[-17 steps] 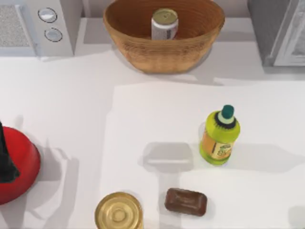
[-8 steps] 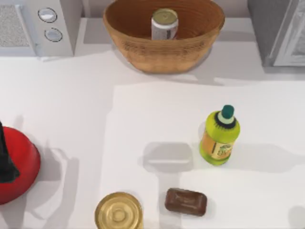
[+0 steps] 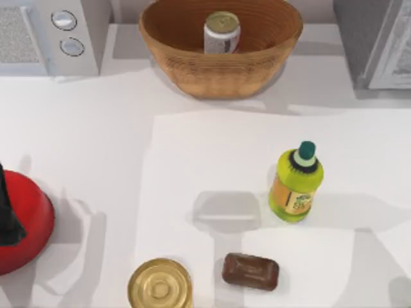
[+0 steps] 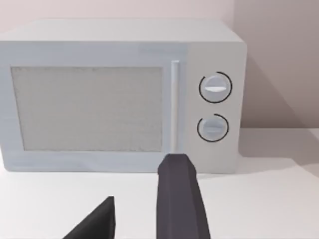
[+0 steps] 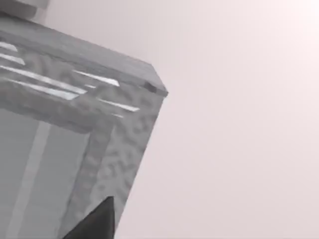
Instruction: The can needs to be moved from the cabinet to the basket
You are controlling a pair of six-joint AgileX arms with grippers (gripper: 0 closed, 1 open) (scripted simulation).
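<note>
We are seeing the can [image 3: 222, 32] standing upright inside the basket [image 3: 192, 67] at the frame's upper middle, the left tool [image 4: 144, 219] showing its fingers apart, so nothing is remaining but parking.

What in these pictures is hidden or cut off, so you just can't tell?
- Small white-labelled can: its base, hidden in the top view by the woven wicker basket wall.
- Grey cabinet: cut by the top view's edge; inside unseen.
- Red round object: cut by the left edge.
- Left tool: finger bases cut off in the left wrist view.
</note>
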